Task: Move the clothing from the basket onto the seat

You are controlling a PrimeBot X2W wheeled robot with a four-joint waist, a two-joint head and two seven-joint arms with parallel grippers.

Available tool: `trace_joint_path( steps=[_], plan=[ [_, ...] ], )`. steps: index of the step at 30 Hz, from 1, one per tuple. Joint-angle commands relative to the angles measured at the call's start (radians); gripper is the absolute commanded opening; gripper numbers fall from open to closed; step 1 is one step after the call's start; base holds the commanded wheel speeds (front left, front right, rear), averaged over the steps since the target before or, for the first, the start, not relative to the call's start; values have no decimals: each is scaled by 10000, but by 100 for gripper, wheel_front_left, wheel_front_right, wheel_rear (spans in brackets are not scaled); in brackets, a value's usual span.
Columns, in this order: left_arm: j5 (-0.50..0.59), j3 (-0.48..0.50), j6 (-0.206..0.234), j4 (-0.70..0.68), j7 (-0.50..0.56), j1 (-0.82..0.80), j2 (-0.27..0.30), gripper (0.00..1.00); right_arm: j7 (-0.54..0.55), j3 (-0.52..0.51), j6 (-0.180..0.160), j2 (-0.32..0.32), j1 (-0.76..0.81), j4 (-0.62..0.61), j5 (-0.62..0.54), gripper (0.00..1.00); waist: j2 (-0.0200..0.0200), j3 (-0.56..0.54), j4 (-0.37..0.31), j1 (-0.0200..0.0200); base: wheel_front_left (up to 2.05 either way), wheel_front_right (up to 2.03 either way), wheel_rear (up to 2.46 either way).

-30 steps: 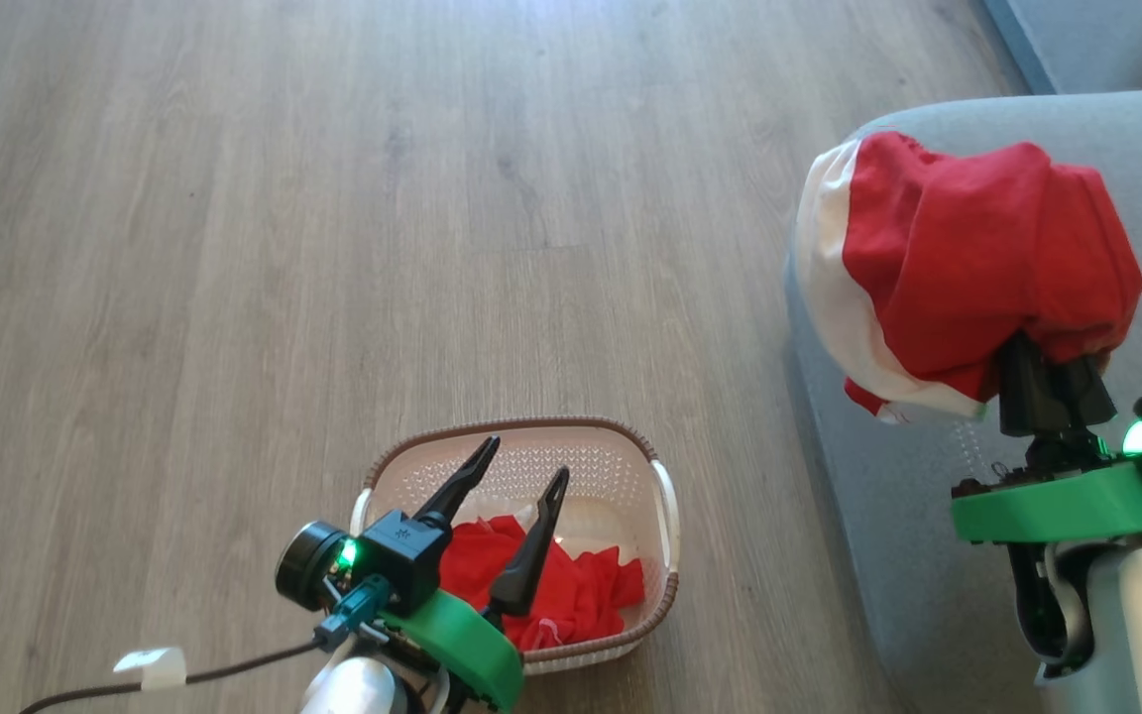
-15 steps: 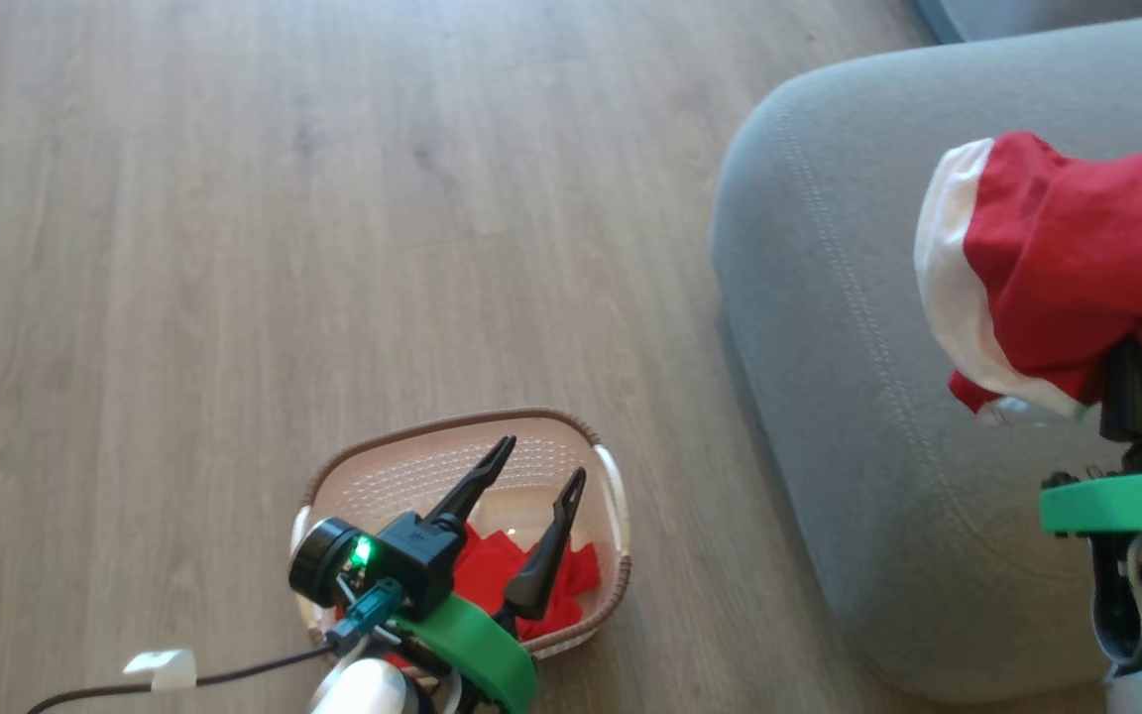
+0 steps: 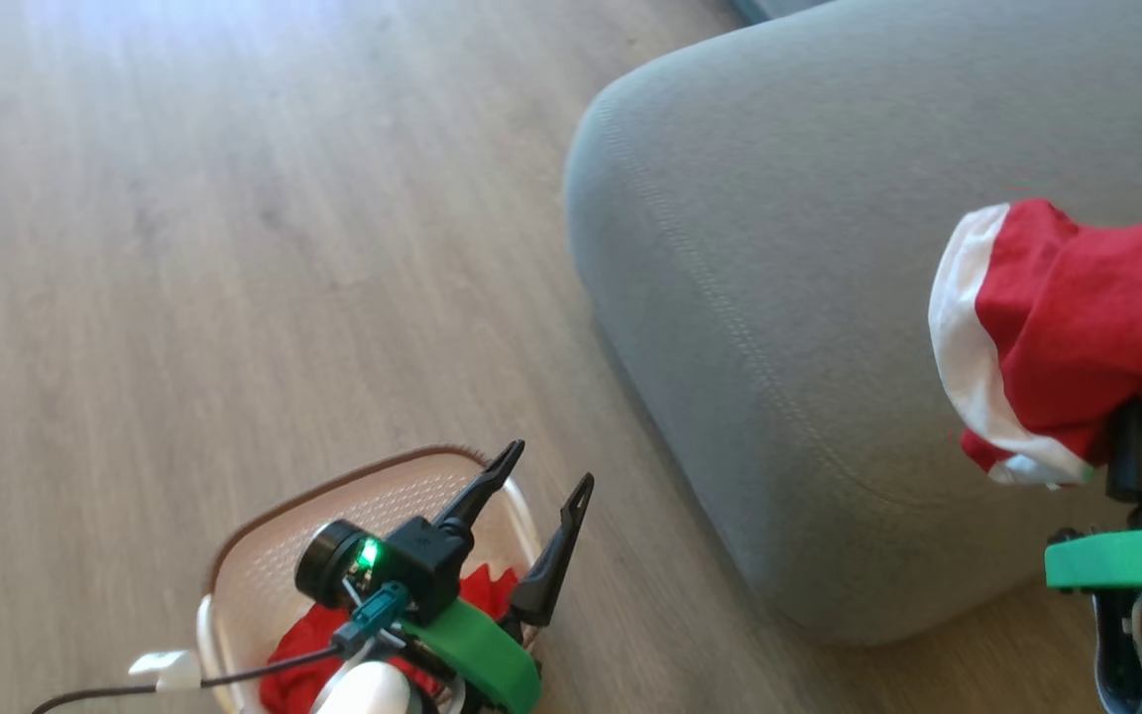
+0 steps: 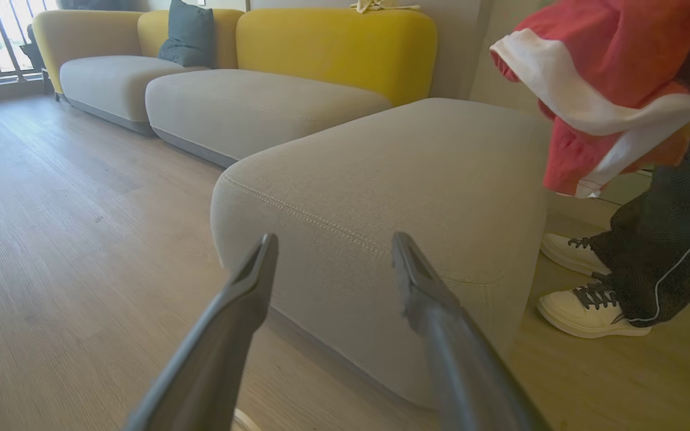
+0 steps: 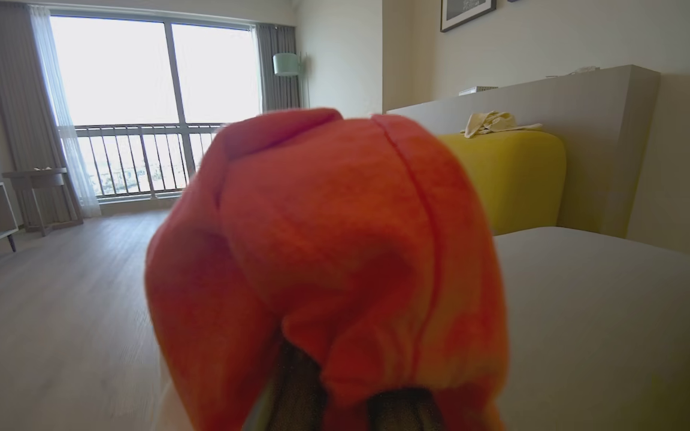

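At the seat's [image 3: 779,248] edge, our right gripper [image 3: 1141,451] is clamped on a raised red-and-white garment [image 3: 1067,337]. Beside the seat, our left gripper [image 3: 551,466] hangs wide open and empty; the basket [image 3: 264,570] there holds more red clothing [image 3: 298,654].

Pale wood-plank floor [image 3: 234,248] catching daylight. Person in dark mesh trousers [image 4: 656,269] and white lace-up sneakers [image 4: 590,308] standing on it. Crumpled pale cloth [image 5: 495,123] lying atop yellow upholstered backrest [image 5: 501,179]; dark teal square cushion [image 4: 188,33] sitting propped just beside it. Tall railed balcony window [image 5: 111,72] glowing between grey curtains [image 5: 0,90].
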Motion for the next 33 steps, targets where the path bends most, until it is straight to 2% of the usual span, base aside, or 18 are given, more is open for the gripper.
trace_joint_path(
  steps=[1, 9, 13, 17, 23, 31, 33],
  plan=[
    [-38, 283, -12, -326, -51, -154, 39, 100, -94, 196, -2, -57, -151, -412, -40, 0, -1, -94, -339, -1, 0, 0, 0],
    [-123, 177, -12, -372, -51, -185, 39, 100, -94, 65, -2, -41, 23, -437, 3, 0, -1, -86, -686, -1, 0, 0, 0],
    [-166, 71, -13, -334, -51, -142, 39, 100, -94, -112, -2, -112, 29, -315, -72, 0, -1, -91, -590, -1, 0, 0, 0],
    [-95, 42, -13, -316, -51, -157, 39, 100, -94, -257, -2, -449, -302, 251, -34, 0, -1, 35, -418, -1, 0, 0, 0],
    [297, -9, -13, -242, -51, -376, 148, 100, -94, -342, -2, -1176, -1514, 1419, 180, 0, -1, 788, -26, -1, 0, 0, 0],
    [372, 25, -13, -445, -51, -775, 824, 100, -94, -546, -2, -2126, -3862, 3300, 633, 0, -1, 1998, 426, -1, 0, 0, 0],
    [372, 95, -13, -551, -51, -1005, 1136, 100, -94, -181, -2, -2554, -4993, 4121, 479, 0, -1, 2579, 610, -1, 0, 0, 0]
  ],
)
